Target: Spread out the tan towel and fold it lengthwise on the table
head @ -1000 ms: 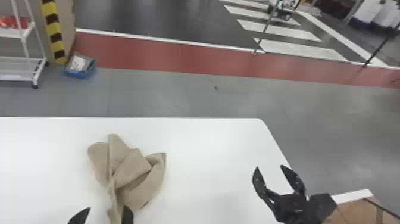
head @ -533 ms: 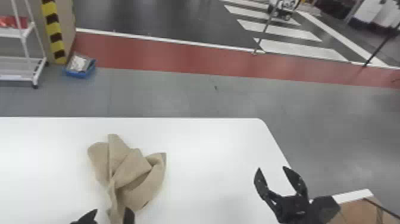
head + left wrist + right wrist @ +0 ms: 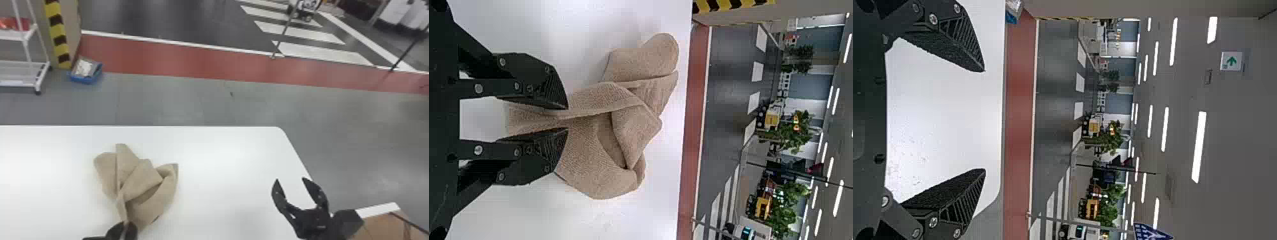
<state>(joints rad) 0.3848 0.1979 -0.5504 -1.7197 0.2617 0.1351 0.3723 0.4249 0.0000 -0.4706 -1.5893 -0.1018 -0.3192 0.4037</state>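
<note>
- The tan towel [image 3: 143, 188] is lying crumpled on the left part of the white table [image 3: 223, 182], and its gathered near end is reaching toward the robot.
- Its long axis is running roughly from that narrow near end away toward the table's far edge, with the cloth widening on the way.
- At the far side, a blunt peak is pointing away from the robot; a rounded lobe is bulging to the left of it, and a corner is sticking out to the right.
- Thick folds are crossing over one another in the middle, one flap lying slantwise over the rest, so the towel is neither lying flat nor showing a neat lengthwise fold.
- The left gripper [image 3: 126, 226] is pinching the towel's near end; in the left wrist view its two fingers [image 3: 549, 137] are standing close together, pressing the gathered cloth from both sides.
- A tail of the same cloth is extending back between those fingers toward the gripper's base.
- The right gripper [image 3: 290, 179] is waiting near the table's right edge, well apart from the towel.
- Its fingers [image 3: 945, 42] are spreading wide, holding nothing, and its tips are pointing away from the robot.
- Beyond the table, a blue tray [image 3: 86, 78] is resting on the floor beside a white cart [image 3: 24, 83].
</note>
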